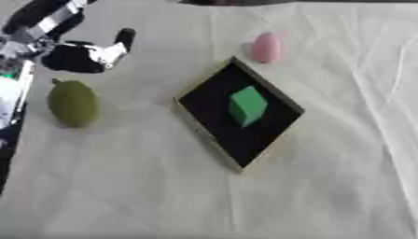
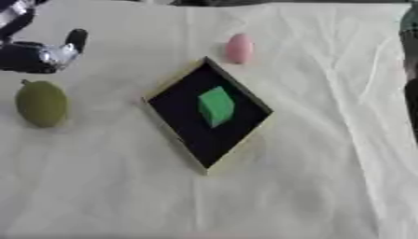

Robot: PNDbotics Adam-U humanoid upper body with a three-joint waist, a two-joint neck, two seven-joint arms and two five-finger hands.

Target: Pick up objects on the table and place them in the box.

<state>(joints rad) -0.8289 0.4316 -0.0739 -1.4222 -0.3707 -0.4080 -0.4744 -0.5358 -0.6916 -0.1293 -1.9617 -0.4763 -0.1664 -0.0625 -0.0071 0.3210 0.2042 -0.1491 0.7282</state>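
Note:
A shallow black box (image 1: pixel 214 100) with a tan rim lies turned like a diamond in the middle of the table. Inside it sits a green block (image 1: pixel 247 106). A pink egg-shaped object (image 1: pixel 265 47) rests on the cloth just beyond the box's far corner. An olive-green pear-like fruit (image 1: pixel 73 103) lies at the left. My left hand (image 1: pixel 86 55) hovers above and behind that fruit at the upper left, fingers relaxed and holding nothing. The right hand shows only in part, at the right border of the right eye view.
A cream cloth (image 1: pixel 326 177) with creases covers the table. A dark strip runs along the left edge (image 1: pixel 6 140), and a dark shape shows at the right border (image 2: pixel 411 56) in the right eye view.

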